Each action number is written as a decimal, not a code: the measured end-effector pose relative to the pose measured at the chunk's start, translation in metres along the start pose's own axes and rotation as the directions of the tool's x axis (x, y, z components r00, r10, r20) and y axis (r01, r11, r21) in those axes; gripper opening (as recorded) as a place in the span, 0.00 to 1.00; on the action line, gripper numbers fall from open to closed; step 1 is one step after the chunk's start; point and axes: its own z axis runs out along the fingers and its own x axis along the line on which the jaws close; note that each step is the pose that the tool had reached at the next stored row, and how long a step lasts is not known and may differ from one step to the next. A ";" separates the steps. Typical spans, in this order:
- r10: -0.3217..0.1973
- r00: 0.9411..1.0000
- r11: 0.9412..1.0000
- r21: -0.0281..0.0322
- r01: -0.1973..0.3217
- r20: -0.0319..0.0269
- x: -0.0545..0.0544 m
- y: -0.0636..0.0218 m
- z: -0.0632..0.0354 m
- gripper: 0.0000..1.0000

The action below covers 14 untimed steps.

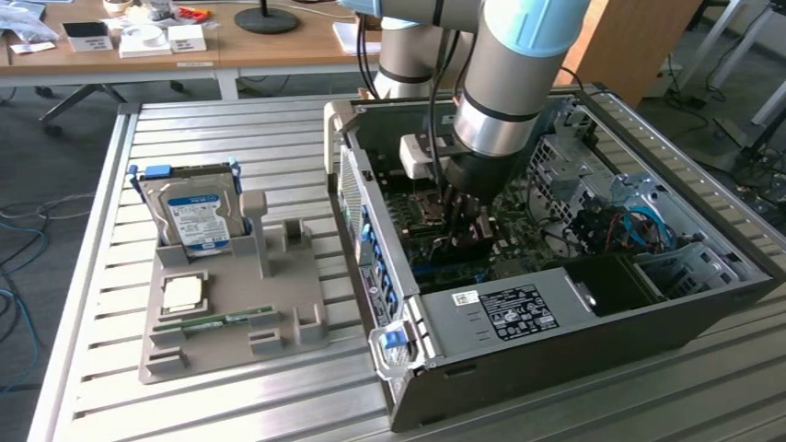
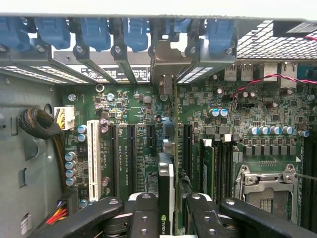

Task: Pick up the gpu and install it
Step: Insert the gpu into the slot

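The gpu [image 2: 166, 186] is a thin dark card seen edge-on, standing upright over the motherboard's expansion slots [image 2: 130, 153]. Its pale metal bracket [image 2: 166, 67] reaches the rear slot openings under the blue latches. My gripper [image 2: 171, 210] is shut on the card's upper edge, one black finger [image 2: 143, 213] on each side. In the exterior view the gripper [image 1: 468, 219] is lowered inside the open computer case [image 1: 590, 322], with the gpu [image 1: 473, 241] below it against the motherboard. Whether the card's edge sits fully in a slot is hidden.
A grey holder [image 1: 227, 304] at the exterior view's left carries a silver hard drive [image 1: 190, 216], a processor chip [image 1: 184, 293] and a green memory stick [image 1: 227, 319]. Inside the case are a white slot [image 2: 92, 156], the CPU socket [image 2: 267, 183], cables [image 1: 614, 226] and the power supply [image 1: 516, 313].
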 end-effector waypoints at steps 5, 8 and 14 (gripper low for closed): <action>0.000 1.000 1.000 0.000 0.000 0.000 -0.001 0.0019 -0.0001 0.26; 0.000 1.000 1.000 0.000 0.000 0.000 -0.001 0.0023 0.0000 0.26; 0.009 1.000 1.000 0.000 -0.009 0.000 -0.001 0.0020 0.0002 0.26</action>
